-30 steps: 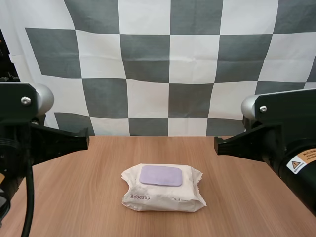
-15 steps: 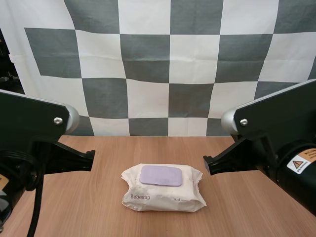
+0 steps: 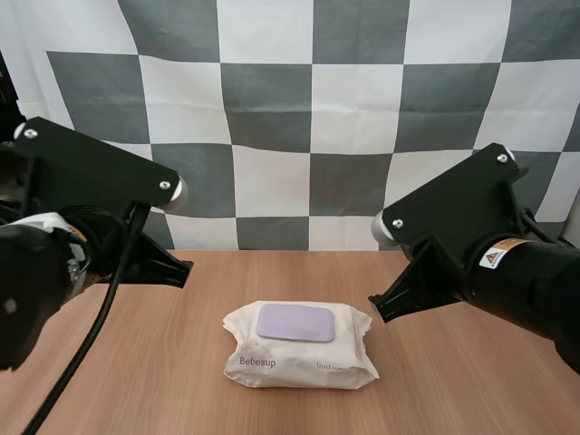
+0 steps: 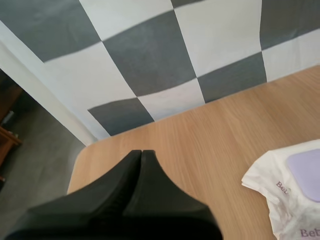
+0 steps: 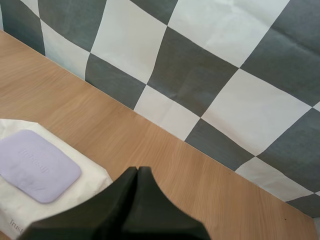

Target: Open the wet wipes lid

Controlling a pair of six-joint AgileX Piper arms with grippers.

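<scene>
Nearer than before, left claw (image 4: 141,151), right claw (image 5: 137,169), both closed, wipes pack (image 3: 299,358) between.

The white wipes pack (image 3: 300,346) lies flat at table centre, its lilac lid (image 3: 295,323) shut on top.

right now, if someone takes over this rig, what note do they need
Left pincer: shut on nothing, over the bare table beside the wet wipes pack.
Right pincer: shut on nothing, at the pack's other side, not touching it.
Pack lies flat mid-table with the lilac lid on top, closed.
Done: nothing on the lid yet.
To do: open a pincer, catch the lid's edge and lift it, probably with the other pincer steadying the pack.
</scene>
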